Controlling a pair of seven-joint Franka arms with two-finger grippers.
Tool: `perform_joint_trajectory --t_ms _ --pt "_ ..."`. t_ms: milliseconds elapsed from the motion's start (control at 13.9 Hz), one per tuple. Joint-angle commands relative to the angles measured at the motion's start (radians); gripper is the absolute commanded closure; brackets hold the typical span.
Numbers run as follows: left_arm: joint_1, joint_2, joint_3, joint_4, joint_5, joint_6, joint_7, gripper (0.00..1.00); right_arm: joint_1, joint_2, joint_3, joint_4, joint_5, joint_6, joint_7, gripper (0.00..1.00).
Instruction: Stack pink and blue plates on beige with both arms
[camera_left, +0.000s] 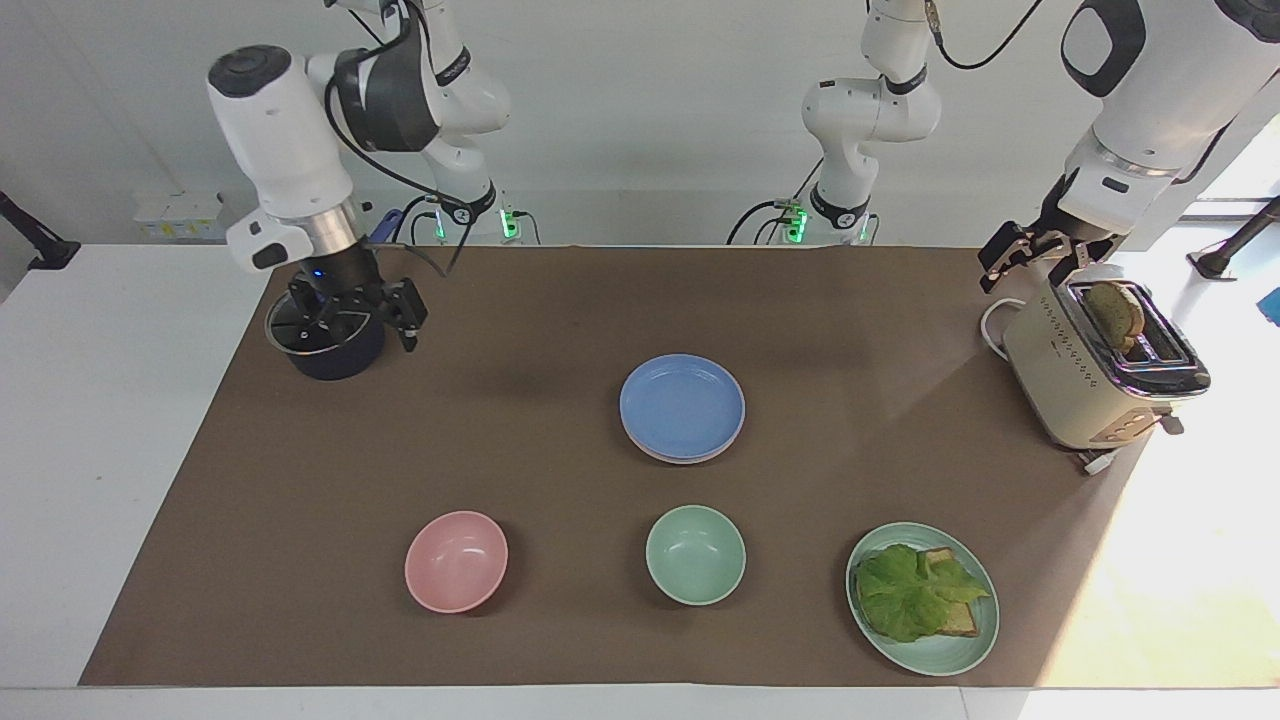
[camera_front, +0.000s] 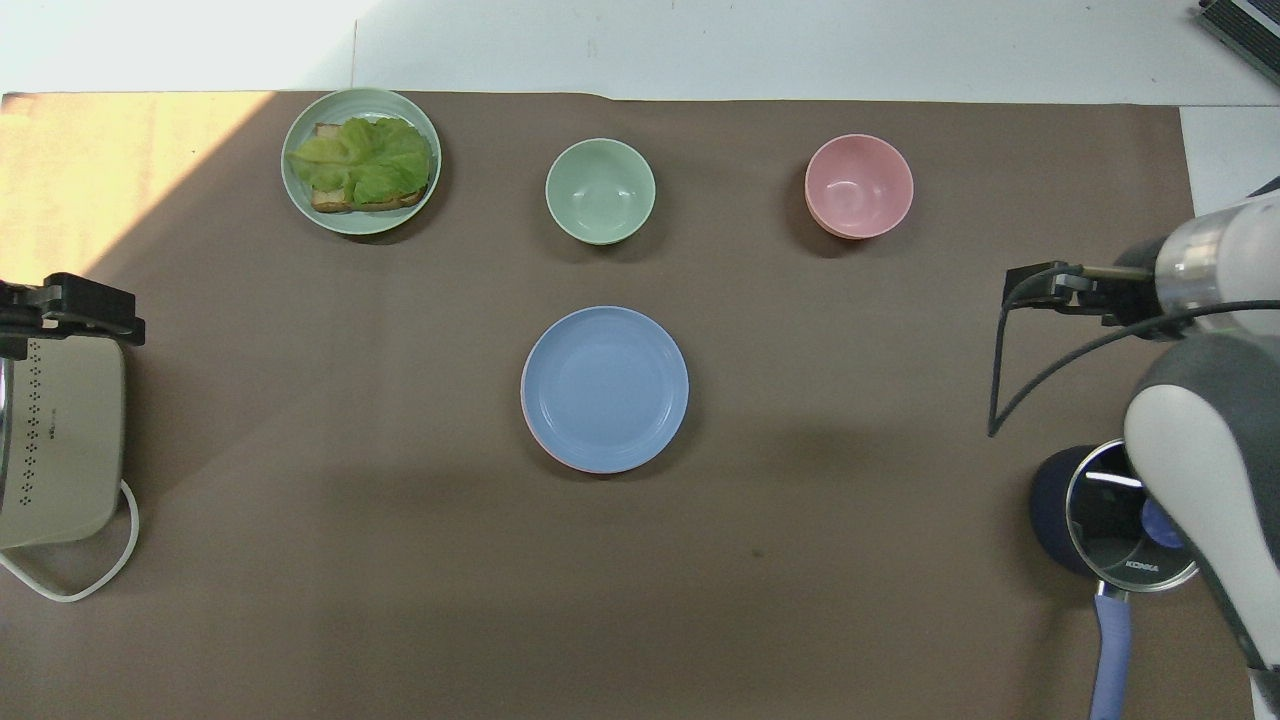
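In the middle of the brown mat lies the blue plate, topmost of a small stack. A thin rim of the pink plate shows under it. The beige plate is hidden. My right gripper hangs open and empty beside the saucepan, well away from the stack toward the right arm's end. The left gripper waits open over the toaster at the left arm's end, holding nothing.
A lidded dark saucepan stands beside the right gripper. A cream toaster holds a slice of bread. Farther from the robots than the stack stand a pink bowl, a green bowl and a green plate with lettuce on toast.
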Motion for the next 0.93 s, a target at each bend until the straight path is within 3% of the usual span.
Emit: perform_joint_trajectory --t_ms 0,359,575,862 --pt "-0.004 -0.002 0.0 0.004 0.015 -0.008 -0.01 0.0 -0.026 0.032 0.015 0.17 -0.056 -0.169 -0.032 0.0" --pt "-0.004 -0.002 0.0 0.004 0.015 -0.008 -0.012 0.0 -0.03 0.079 0.016 0.333 -0.056 -0.355 -0.044 0.0" --pt "-0.004 -0.002 0.0 0.004 0.015 -0.008 -0.012 0.0 -0.029 0.083 0.019 0.357 -0.059 -0.421 -0.096 0.0" --pt "-0.004 -0.002 0.0 0.004 0.015 -0.007 -0.012 0.0 -0.023 0.07 0.016 0.341 -0.042 -0.412 -0.098 0.0"
